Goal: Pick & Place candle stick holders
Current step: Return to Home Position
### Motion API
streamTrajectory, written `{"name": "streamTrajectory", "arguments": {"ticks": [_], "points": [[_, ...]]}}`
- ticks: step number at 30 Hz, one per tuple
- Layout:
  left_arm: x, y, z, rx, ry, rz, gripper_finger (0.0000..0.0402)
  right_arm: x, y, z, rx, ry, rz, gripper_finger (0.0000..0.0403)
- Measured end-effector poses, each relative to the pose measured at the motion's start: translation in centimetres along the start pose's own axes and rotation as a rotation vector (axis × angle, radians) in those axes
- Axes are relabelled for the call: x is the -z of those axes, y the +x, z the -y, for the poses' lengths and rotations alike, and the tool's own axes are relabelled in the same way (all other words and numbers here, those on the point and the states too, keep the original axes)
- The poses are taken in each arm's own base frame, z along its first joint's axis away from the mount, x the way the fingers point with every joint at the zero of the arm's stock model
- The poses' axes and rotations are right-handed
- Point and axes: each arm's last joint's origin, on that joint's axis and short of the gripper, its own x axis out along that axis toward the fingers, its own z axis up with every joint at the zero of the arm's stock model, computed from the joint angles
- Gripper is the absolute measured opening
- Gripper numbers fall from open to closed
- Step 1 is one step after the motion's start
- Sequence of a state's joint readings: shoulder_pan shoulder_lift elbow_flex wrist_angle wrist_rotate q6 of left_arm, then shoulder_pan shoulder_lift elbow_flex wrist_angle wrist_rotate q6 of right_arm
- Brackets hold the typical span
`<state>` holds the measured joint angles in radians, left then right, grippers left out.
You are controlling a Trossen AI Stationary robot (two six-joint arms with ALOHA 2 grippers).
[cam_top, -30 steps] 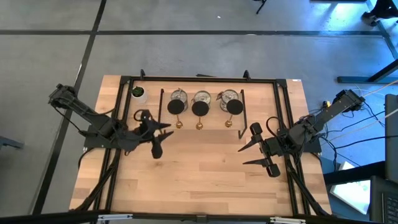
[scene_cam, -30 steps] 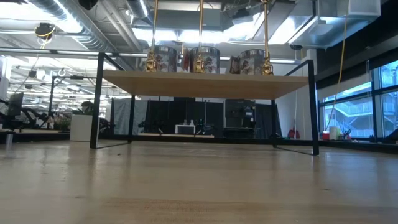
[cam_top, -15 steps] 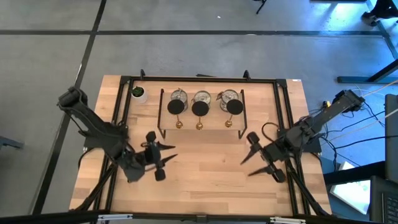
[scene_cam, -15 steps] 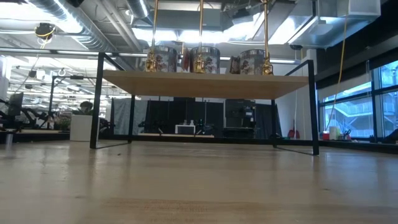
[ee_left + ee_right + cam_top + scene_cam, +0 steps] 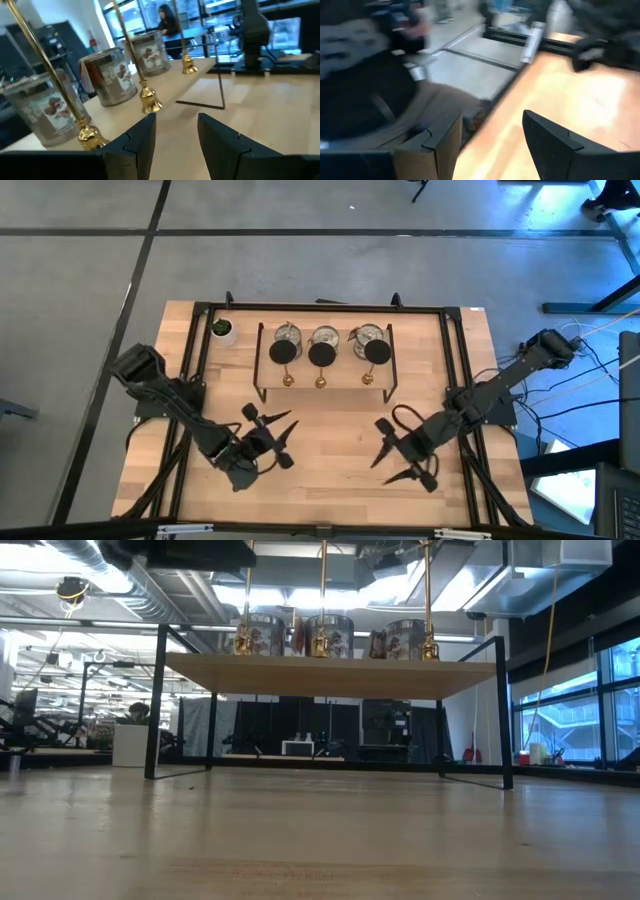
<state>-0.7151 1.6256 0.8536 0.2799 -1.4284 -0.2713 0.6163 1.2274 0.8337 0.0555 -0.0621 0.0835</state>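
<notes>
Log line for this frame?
left gripper: open, empty, over table | right gripper: open, empty, over table | gold holders, silver cups: on shelf

I'm running this from what looks like a robotics lab in an open industrial hall. Bare ducts (image 5: pixel 140 590) run under the ceiling and tall windows (image 5: pixel 575 715) line one side. The floor (image 5: pixel 300 265) is grey concrete with dark strips. Loose cables (image 5: pixel 590 385) trail beside the wooden counter (image 5: pixel 330 480), and more equipment benches (image 5: pixel 40 735) stand behind.

The left tool (image 5: pixel 275 432) is hovering in front of the black wire rack (image 5: pixel 390 368), below its left end, fingers spread and empty. The right tool (image 5: pixel 386 460) is hanging in front of the rack's right end, likewise agape.
</notes>
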Motion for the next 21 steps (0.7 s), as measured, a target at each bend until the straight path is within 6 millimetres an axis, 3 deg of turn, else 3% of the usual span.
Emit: {"name": "streamTrajectory", "arguments": {"ticks": [7, 14, 21], "points": [[0.0, 1.7, 0.7, 0.010, -0.080, -0.001, 0.0141, 0.1, -0.7, 1.1, 0.385, 0.089, 0.018, 0.0211], [-0.1, 2.0, 0.9, 0.051, -0.050, -0.005, 0.0141, -1.0, -0.5, 0.4, 0.159, 0.078, 0.111, 0.0211], [-0.1, 2.0, 0.9, 0.050, -0.050, -0.006, 0.0141, -1.6, -0.6, 0.8, 0.151, 0.185, 0.179, 0.0211]]}}
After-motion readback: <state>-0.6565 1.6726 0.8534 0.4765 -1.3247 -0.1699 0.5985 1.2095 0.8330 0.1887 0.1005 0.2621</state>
